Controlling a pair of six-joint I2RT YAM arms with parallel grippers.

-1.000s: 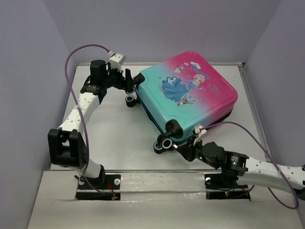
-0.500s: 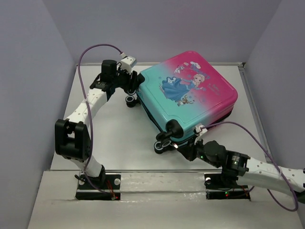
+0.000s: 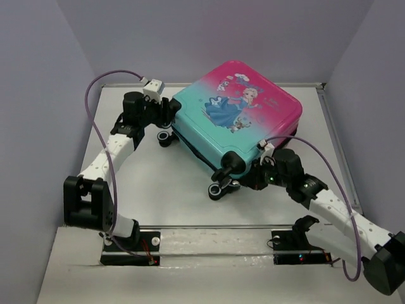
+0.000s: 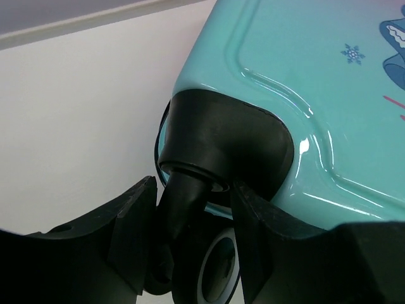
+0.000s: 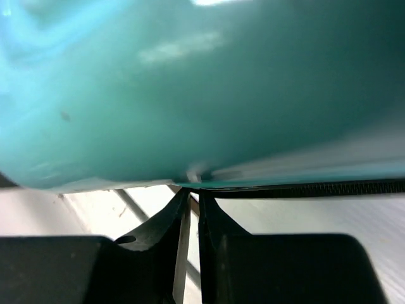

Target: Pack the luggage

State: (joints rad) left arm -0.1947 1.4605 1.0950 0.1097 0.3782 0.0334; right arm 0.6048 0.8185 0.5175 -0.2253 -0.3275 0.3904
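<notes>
The luggage (image 3: 237, 120) lies on the table (image 3: 158, 183), toward the far side, printed shell facing up and its wheeled end turned toward the left arm. The lid looks down, but a dark seam shows along the near edge, so you are most likely on the closing step.

Your left end effector (image 4: 193, 190) is clamped around the neck of a corner wheel (image 4: 218, 269), one finger on each side. Use that hold as an anchor only. Keep it steady and low so the case cannot swing or slide while the other arm works. Do not pull upward, since the round neck could slip out between the fingers.

Your right end effector (image 5: 190, 202) is closed to a thin slit right at the seam, just under the teal shell and beside the zipper (image 5: 316, 188). Something small sits at its tips, but you cannot tell whether it is the zipper tab. Confirm that before you travel. If it is the tab, draw it along the line of the teeth, staying close to the shell, and slow down at the rounded corners, where a tab tends to bind. If the case starts to turn, stop.
</notes>
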